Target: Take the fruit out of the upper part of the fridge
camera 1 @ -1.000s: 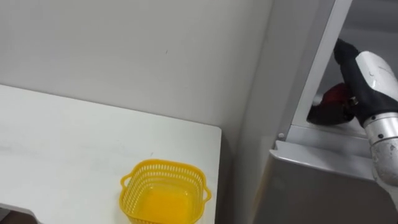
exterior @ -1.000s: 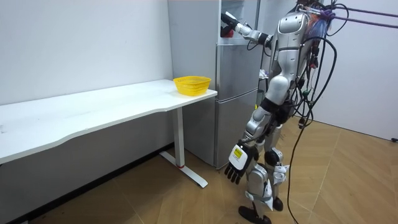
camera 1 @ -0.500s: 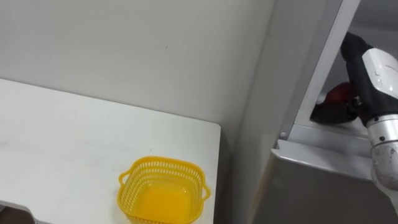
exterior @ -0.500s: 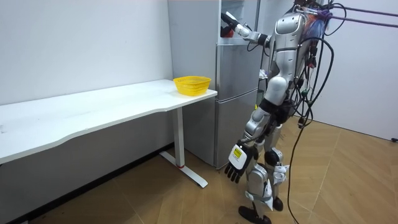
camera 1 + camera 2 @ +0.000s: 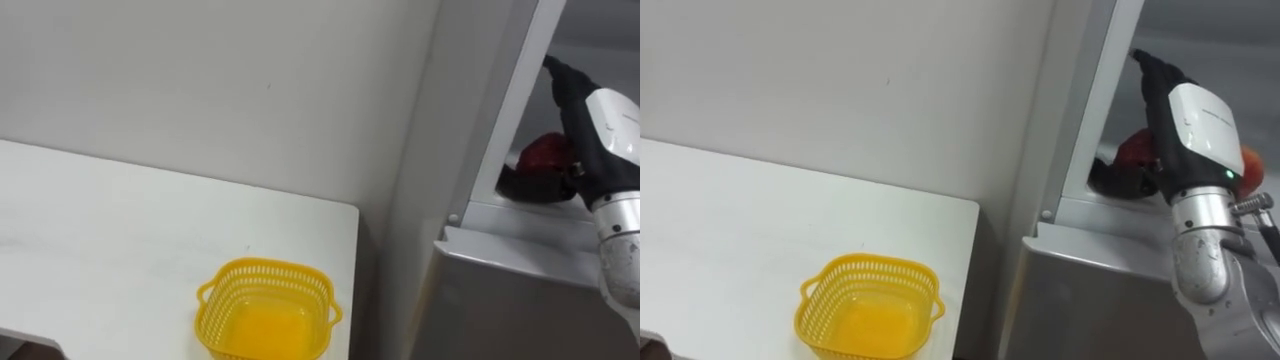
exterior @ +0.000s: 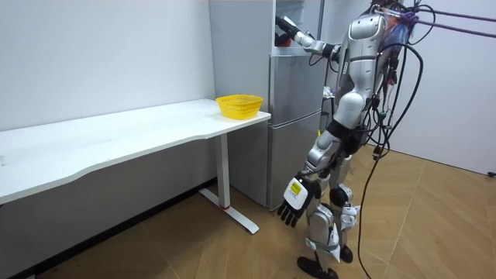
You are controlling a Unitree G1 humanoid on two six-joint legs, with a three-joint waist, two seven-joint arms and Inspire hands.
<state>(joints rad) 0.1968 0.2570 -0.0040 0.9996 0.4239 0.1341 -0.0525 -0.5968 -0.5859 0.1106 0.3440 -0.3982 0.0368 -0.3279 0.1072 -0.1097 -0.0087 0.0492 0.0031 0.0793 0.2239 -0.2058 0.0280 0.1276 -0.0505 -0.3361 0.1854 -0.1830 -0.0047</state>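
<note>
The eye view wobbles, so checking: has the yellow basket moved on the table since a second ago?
No. In the room view the yellow basket stays at the table's corner next to the fridge; only the head camera shifted.

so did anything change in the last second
Hardly anything. The right hand is still in the upper fridge at the red thing, which has not come out; whether it has been gripped is not clear. Only the view wobbled a little. The left hand still hangs open by the leg, and the basket stays on the table.
</note>
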